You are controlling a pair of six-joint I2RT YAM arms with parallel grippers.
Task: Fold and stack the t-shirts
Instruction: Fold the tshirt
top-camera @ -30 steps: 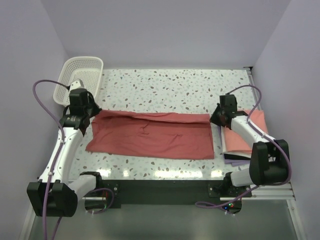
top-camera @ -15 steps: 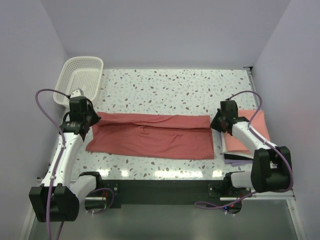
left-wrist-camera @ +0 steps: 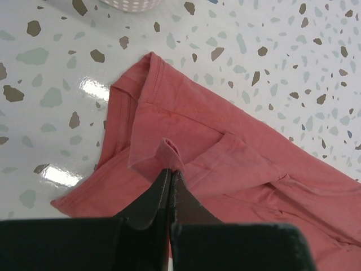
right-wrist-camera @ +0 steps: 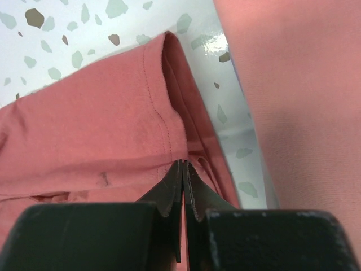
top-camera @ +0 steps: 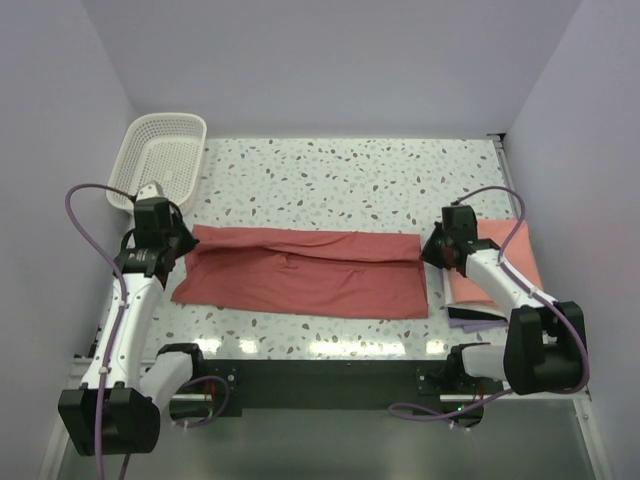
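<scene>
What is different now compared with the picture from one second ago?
Both arms drew back toward their bases. The left gripper and right gripper, jaws shut on the far edge of the dusty red t-shirt, pulled it over the shirt, so the folded strip is wider. The white basket and the folded salmon t-shirt did not move.

Left wrist view: red t-shirt runs off the right and bottom edges. Beyond its corner, the basket is cut by the top edge; only a sliver shows. My left gripper hides the pinched fold. Right of the red t-shirt, the salmon t-shirt is blurred and cut off. I cannot identify the dark layer under it.
</scene>
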